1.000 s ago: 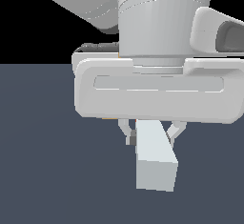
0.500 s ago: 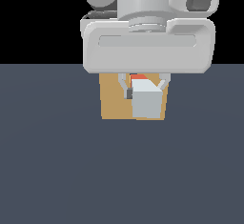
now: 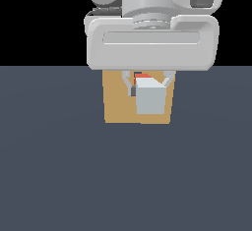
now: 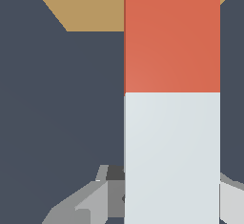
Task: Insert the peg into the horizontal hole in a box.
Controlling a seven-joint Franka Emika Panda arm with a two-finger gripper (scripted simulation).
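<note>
Before box (image 3: pixel 115 109), peg (image 3: pixel 149 97), orange end boxward

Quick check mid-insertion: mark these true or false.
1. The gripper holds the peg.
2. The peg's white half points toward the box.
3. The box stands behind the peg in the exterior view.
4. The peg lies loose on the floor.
1. True: the gripper is shut on the peg.
2. False: the orange-red half points toward the box.
3. True.
4. False: it is held above the floor.
</note>
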